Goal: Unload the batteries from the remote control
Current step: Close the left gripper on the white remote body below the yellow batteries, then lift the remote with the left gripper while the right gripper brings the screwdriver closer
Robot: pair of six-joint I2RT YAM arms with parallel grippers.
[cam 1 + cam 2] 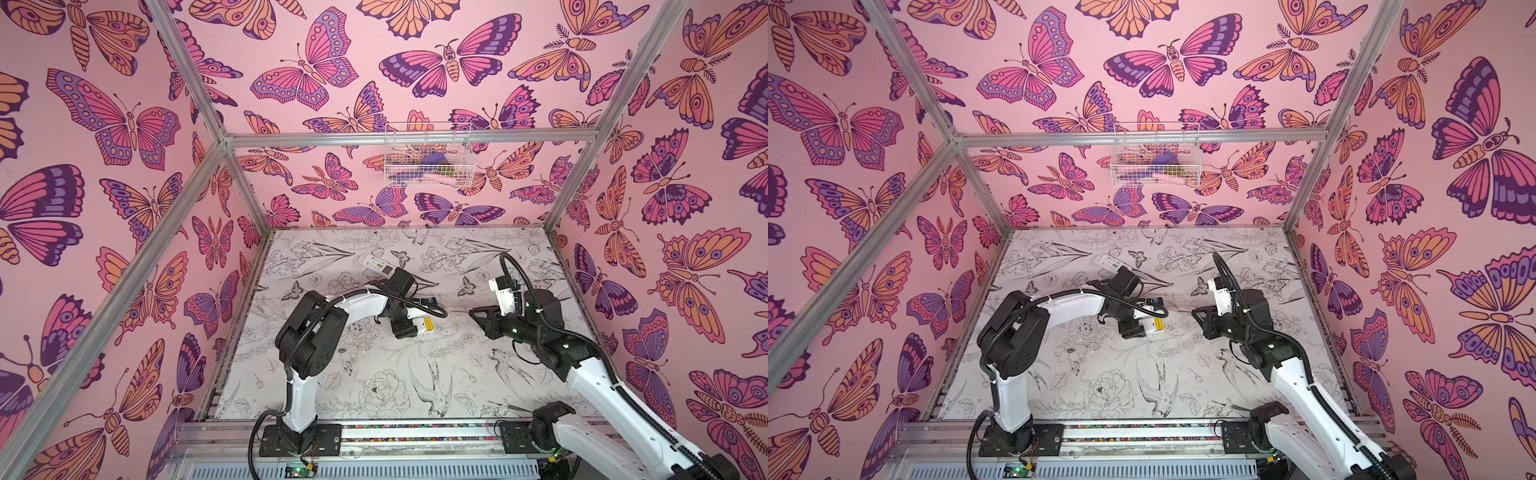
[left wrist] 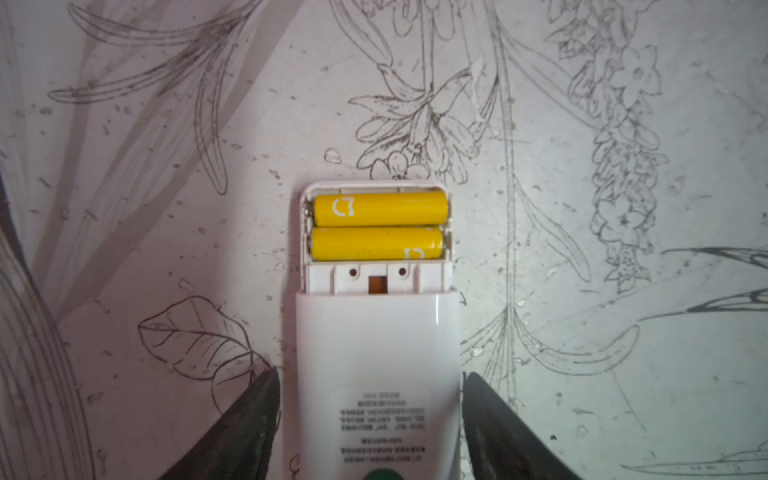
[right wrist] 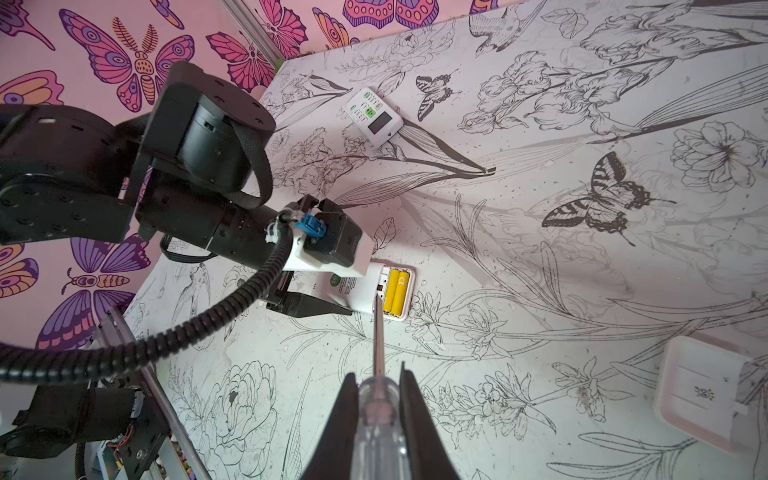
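The remote control (image 2: 378,353) is seen lying back up on the table (image 2: 124,257), with its battery bay uncovered at the end away from the left gripper (image 2: 370,374). That gripper is set astride the remote's body, its fingers (image 2: 249,428) placed one to each long side. One finger looks to be touching and a thin slit shows at the other, so whether the body is clamped cannot be told.

Two yellow batteries (image 2: 380,209) are counted in the bay, side by side and touching, with their long axes laid across the remote's length. No black cells are seen.

The right gripper (image 3: 378,372) is closed on the clear handle of the one screwdriver (image 3: 376,419) and is held apart from the remote, on the bay's side. In the right wrist view the shaft is pointed at the bay, nearly in line with the batteries' long axis. Its tip is seen at the bay's edge, but contact cannot be told.

The next move is judged to fall to the right arm, which is placed on the bay's side, with the left steadying the body: the tip would have to be worked under a cell's end and levered upward.

A second remote (image 3: 374,116) lies face up, well apart from the open one, and one flat white square piece (image 3: 702,390) lies further off still
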